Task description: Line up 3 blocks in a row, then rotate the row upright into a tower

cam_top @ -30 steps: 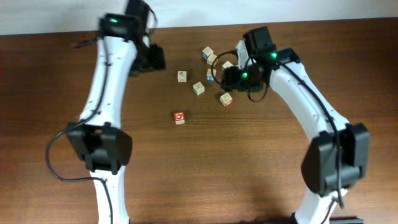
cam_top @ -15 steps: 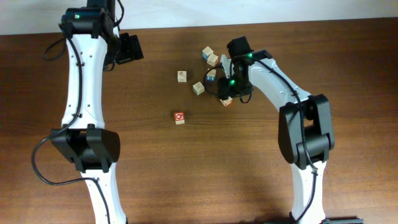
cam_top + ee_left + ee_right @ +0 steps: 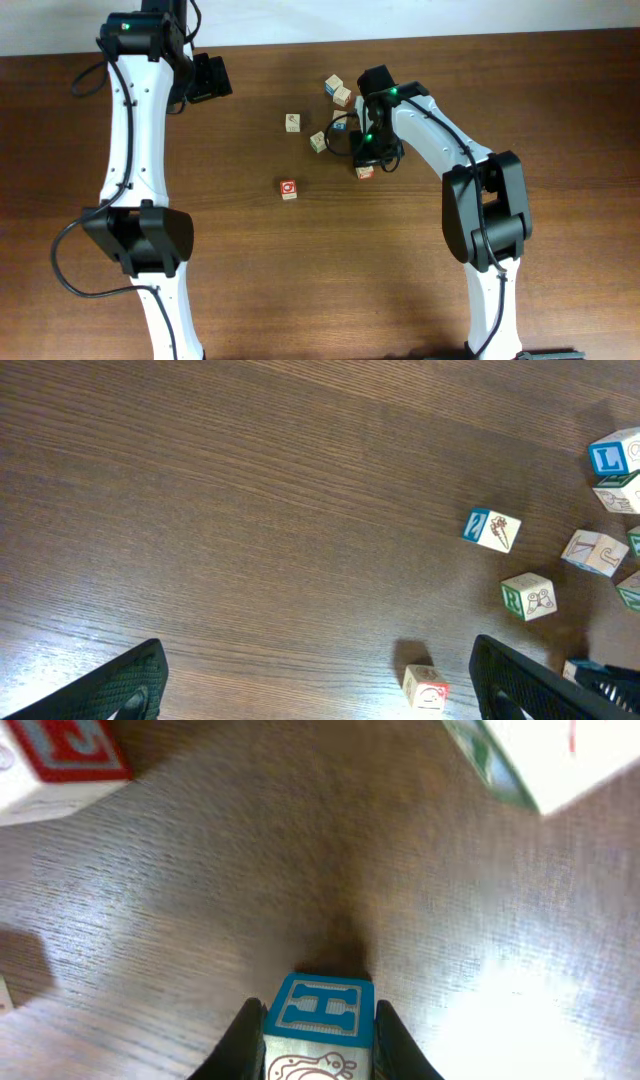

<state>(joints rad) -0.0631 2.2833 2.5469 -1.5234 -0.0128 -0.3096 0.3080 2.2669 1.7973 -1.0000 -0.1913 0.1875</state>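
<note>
Currently I read the wooden table [image 3: 560, 110] as bearing both arms and a scatter of letter cubes toward its 12 o'clock edge.

The left arm [image 3: 135, 140] reaches to the table's 11 o'clock corner. The right arm [image 3: 440, 130] bends in from 5 o'clock toward the scatter.

The left gripper [image 3: 315, 680] stands at full spread. Its fingers [image 3: 120, 682] sit at the two lower corners of the wrist view, with wood and the red-faced cube between them and nothing held.

The right gripper [image 3: 318, 1045] is closed on a blue H cube [image 3: 320, 1010], its fingers [image 3: 240, 1042] pressed to both sides. I cannot tell whether that cube rests on the wood or is raised.

Task cubes, none in contact with either gripper:
- Red-faced cube [image 3: 288, 188]: alone near the table centre, well apart from the rest.
- Upper pale cube [image 3: 292, 122]: at 12 o'clock from the red-faced cube.
- Lower pale cube [image 3: 319, 141]: at 4 o'clock from the upper pale cube, near the right gripper [image 3: 368, 150] and at its 9 o'clock.

Other cubes:
- Green-edged cube [image 3: 530, 760]: at 1 o'clock from the blue H cube.
- Blue L cube [image 3: 612, 457]: at 2 o'clock in the left wrist view.
</note>
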